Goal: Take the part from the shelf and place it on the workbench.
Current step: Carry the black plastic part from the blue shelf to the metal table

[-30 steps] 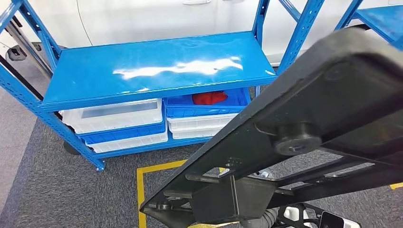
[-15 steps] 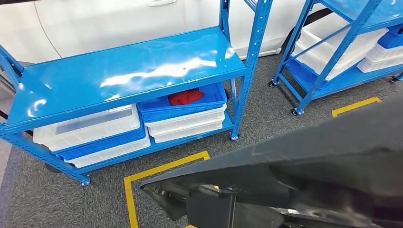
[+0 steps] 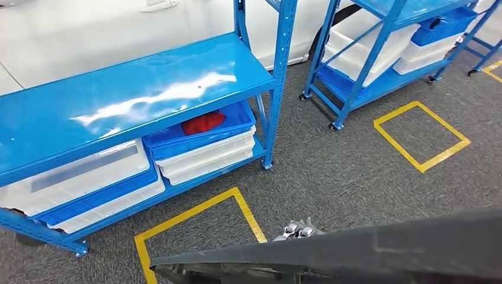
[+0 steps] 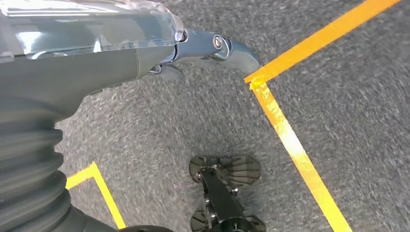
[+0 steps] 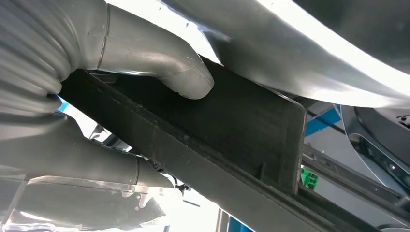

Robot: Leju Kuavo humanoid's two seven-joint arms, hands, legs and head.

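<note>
The part [image 3: 367, 251] is a long, flat, matte black panel with a smooth, moulded plastic face and a raised rib along its edge. My right hand [image 5: 121, 87] grips it, thumb pressed on the flat face, fingers underneath. It sits low in front of me, well clear of the blue shelf [image 3: 130, 94], over grey carpet [image 3: 331, 171]. My left hand [image 4: 145, 48] hangs above the carpet near yellow floor tape [image 4: 290, 140]; it is open and empty.

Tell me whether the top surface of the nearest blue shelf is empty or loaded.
Empty. The top board of the blue shelf shows bare glossy blue with only light reflections; the bins sit on the level below.
</note>
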